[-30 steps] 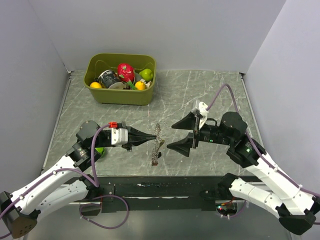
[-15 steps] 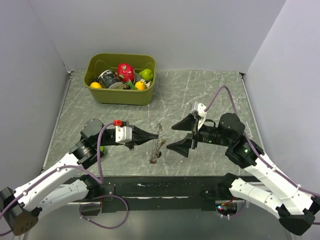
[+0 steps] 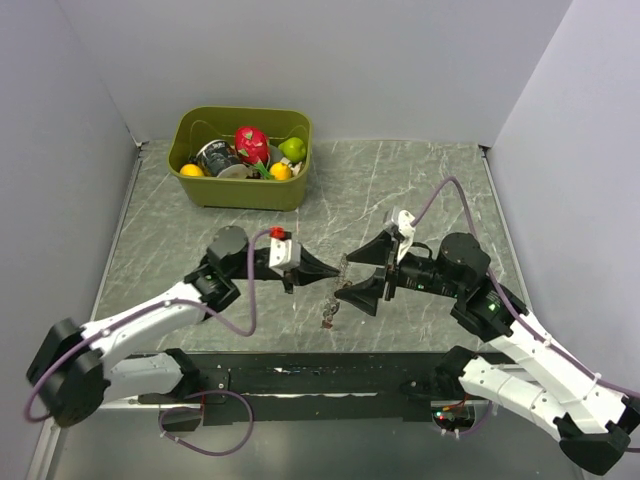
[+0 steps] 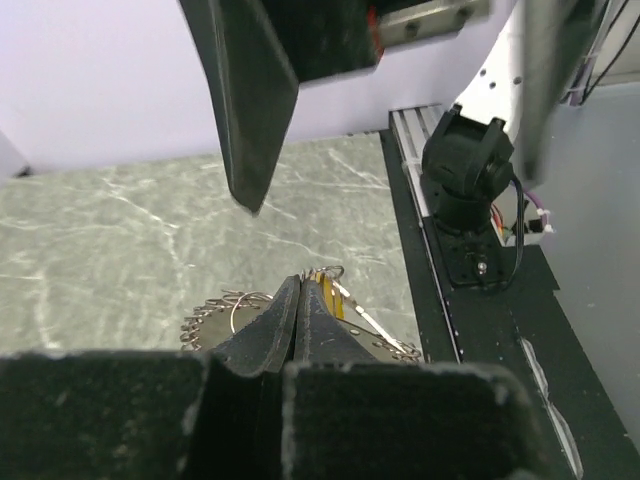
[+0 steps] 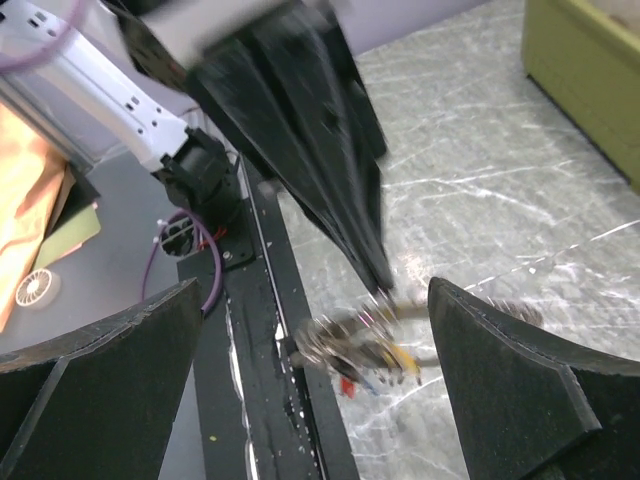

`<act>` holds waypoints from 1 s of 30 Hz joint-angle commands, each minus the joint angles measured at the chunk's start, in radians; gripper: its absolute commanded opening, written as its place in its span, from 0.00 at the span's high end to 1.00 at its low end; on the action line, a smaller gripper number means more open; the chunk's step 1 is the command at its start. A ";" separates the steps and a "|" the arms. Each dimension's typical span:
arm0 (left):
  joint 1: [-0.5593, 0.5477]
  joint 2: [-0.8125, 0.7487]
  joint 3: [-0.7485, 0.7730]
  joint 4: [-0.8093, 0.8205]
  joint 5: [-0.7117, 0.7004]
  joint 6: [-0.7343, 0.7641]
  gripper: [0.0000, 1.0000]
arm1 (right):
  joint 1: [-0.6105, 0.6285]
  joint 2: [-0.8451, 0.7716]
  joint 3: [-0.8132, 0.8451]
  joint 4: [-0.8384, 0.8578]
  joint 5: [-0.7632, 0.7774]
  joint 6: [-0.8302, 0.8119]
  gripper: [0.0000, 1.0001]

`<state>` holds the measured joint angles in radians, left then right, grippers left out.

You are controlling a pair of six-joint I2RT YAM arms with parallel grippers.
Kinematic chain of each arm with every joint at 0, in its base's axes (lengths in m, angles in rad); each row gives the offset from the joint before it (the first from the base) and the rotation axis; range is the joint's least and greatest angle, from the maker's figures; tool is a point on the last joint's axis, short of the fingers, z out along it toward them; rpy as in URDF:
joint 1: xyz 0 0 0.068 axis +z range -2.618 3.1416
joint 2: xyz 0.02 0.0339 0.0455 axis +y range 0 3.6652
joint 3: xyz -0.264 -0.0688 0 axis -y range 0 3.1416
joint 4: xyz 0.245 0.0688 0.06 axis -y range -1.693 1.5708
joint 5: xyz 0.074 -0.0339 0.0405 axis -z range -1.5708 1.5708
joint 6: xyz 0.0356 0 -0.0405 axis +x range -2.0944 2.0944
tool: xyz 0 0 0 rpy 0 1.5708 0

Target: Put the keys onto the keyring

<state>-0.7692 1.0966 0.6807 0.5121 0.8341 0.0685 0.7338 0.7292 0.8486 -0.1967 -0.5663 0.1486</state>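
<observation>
The left gripper (image 3: 336,272), clamped shut on the keyring (image 3: 330,305), has swung rightward since a second ago. The ring and its keys (image 5: 385,362) now dangle between the wide-open fingers of the right gripper (image 3: 344,276), which has barely moved.

Table (image 3: 420,190) was grey-green marble, veined white. Bin (image 3: 240,192), upper left, was olive; its fruit (image 3: 252,143) red, yellow and green. Arms (image 3: 150,320) were white, cables (image 3: 455,185) purple. Keyring (image 5: 355,345) was grey, with yellow and red bits.
</observation>
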 commanded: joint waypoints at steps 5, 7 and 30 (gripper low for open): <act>-0.088 0.241 0.102 0.420 0.082 -0.130 0.99 | -0.005 -0.053 0.021 -0.001 0.066 0.005 0.00; -0.102 0.316 0.109 0.550 0.074 -0.186 0.99 | -0.005 -0.066 0.018 -0.007 0.094 0.003 0.00; -0.150 0.746 -0.128 1.094 -0.055 -0.359 0.99 | -0.007 -0.059 0.021 -0.036 0.135 0.003 0.00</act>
<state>-0.9188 1.8759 0.5613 1.2716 0.7971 -0.3542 0.7322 0.6708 0.8486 -0.2436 -0.4450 0.1524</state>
